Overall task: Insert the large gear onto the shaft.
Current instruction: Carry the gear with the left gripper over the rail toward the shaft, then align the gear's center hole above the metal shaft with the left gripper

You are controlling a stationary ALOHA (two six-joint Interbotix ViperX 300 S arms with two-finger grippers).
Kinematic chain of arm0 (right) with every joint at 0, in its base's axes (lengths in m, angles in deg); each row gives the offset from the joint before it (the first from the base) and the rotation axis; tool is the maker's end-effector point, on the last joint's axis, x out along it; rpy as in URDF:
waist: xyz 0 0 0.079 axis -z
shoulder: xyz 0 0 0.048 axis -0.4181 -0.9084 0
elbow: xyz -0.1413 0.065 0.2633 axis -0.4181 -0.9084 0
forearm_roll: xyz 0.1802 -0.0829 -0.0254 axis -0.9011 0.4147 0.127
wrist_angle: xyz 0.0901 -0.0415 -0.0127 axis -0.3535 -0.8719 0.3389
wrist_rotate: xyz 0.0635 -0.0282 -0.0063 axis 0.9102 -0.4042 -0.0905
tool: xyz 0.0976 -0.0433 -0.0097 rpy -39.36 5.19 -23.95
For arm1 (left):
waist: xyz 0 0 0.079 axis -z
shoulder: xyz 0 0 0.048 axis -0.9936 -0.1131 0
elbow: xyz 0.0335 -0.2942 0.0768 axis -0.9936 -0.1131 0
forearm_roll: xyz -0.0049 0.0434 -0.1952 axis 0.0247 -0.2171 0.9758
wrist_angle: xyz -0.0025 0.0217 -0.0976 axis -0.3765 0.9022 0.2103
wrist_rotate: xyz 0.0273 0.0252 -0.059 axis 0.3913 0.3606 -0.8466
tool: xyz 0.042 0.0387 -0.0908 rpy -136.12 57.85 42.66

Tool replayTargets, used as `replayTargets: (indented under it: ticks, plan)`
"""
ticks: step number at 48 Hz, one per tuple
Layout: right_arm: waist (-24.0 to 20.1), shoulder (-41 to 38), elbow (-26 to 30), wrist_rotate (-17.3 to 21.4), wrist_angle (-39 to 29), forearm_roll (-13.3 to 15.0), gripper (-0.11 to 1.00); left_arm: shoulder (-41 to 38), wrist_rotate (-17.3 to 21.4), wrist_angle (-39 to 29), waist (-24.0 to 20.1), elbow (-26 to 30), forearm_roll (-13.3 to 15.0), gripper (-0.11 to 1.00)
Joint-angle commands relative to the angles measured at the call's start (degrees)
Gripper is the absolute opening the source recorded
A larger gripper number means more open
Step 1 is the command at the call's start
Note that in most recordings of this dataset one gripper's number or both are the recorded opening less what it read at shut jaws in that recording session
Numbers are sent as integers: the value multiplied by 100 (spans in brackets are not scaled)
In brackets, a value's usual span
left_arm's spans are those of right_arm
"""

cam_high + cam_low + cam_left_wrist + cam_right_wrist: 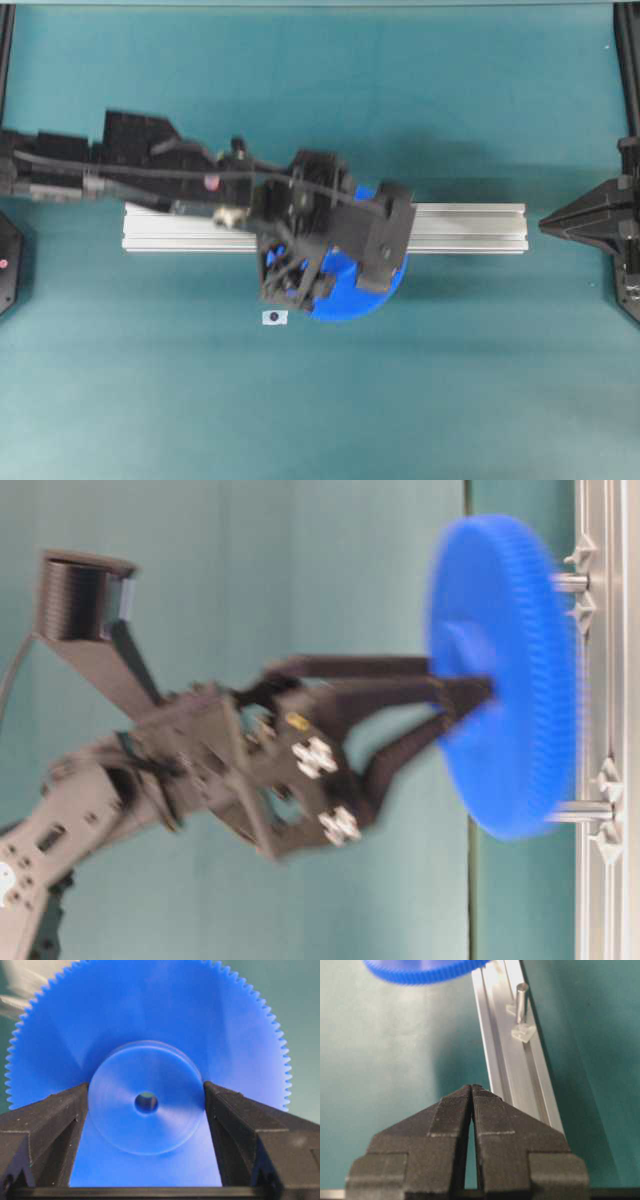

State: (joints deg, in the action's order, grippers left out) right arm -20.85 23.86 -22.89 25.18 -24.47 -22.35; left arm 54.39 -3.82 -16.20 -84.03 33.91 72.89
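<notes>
Mid-task: left gripper (146, 1110) clamps the large gear (150, 1035) by its raised hub, one finger on each side, carried in the air over the aluminium rail (470, 228). Not yet seated: table-level view shows the gear face close to two pins, the shaft (572, 581) at about 1 o'clock of the disc, bore not on it. Left to do: align, push on, let go. Right gripper (471, 1091) is pinched closed, holding nothing, parked at 3 o'clock. Teal table (150, 400), little else on it.
</notes>
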Motion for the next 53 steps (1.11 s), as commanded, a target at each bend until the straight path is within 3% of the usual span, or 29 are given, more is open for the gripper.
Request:
replayTargets:
  ticks: [1,32,53]
  plan:
    - [18,-18,44,44,35,9,10,158,70,35,-35,325,-18,79]
    - [18,9,53,53,53,62,9,-677,835,-35,-448,1213,-18,79]
    - [26,62,9,53,44,62,9,-1099,853,-97,-571,1477,-18,79]
